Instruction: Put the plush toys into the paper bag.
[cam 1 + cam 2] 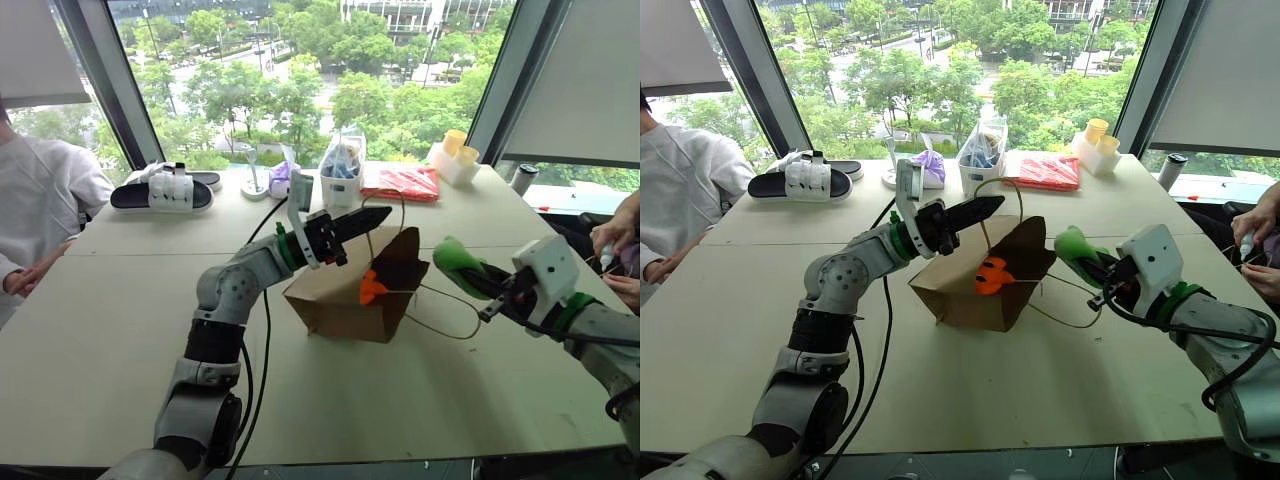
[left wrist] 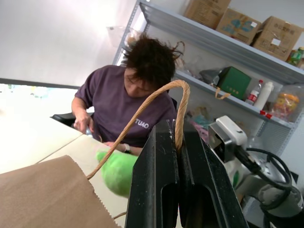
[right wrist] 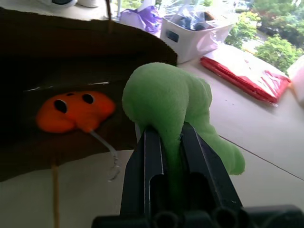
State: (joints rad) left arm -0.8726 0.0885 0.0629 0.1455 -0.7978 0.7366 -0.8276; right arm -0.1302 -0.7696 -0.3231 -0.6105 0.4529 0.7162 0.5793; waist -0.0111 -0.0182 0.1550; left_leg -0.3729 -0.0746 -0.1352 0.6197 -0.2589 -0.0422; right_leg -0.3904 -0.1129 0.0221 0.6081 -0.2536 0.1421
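A: Left eye view: how many toys?
B: Two. The orange toy (image 1: 372, 288) lies in the mouth of the one bag (image 1: 340, 300), which rests tipped on its side on the desk (image 1: 120, 340). The green toy (image 1: 458, 262) is up off the desk, just right of the bag's opening.
A: Who holds it?
B: The right gripper (image 3: 164, 142); its two fingers (image 3: 147, 156) are clenched on the green plush.
A: And the left gripper (image 2: 176, 142)?
B: Raised above the bag, fingers clamped on one twine handle (image 2: 142, 111). The second handle (image 1: 450, 325) lies loose on the desk.
A: People?
B: One in white at the left edge (image 1: 40, 200), one at the right (image 1: 620, 240).
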